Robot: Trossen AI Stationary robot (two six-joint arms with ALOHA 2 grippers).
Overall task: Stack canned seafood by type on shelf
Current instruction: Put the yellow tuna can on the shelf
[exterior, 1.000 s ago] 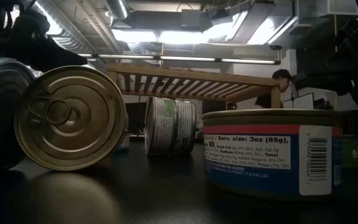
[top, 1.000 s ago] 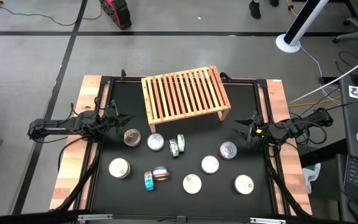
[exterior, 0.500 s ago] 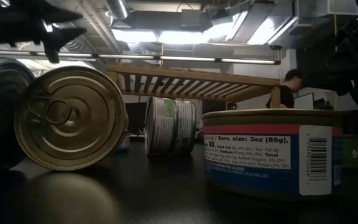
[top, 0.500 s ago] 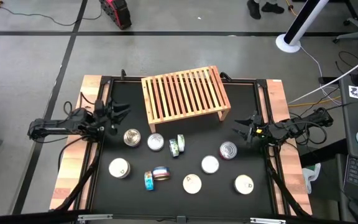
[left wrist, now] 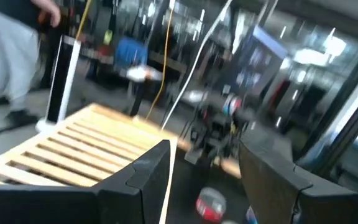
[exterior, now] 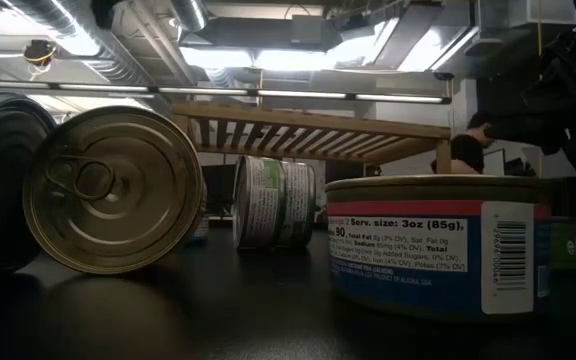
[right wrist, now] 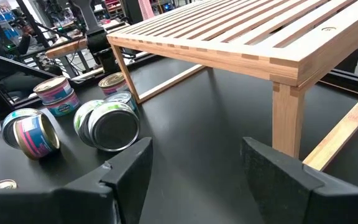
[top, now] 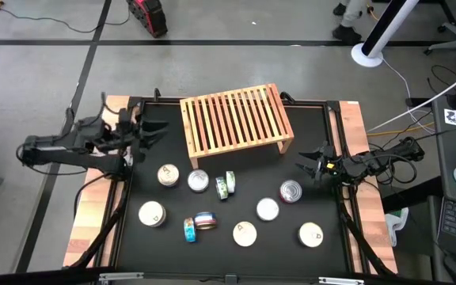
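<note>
1. The flat round seafood tins (top: 204, 183) lie loose on the black tabletop (top: 307, 142) toward its front edge; the light-wood slatted shelf (top: 236, 119) stands bare near the back edge.
2. The low view reveals a gold pull-tab lid (exterior: 113, 190).
3. The left gripper (top: 150, 132) and the right gripper (top: 307, 164) gape empty at opposite side edges.
4. A person (left wrist: 17, 37) stands beyond.

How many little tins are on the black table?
At least 11, all in front of the shelf: back row; front row. None on the shelf.

Tin (exterior: 433, 245) label: "Serv. size: 3oz (85g)".
</note>
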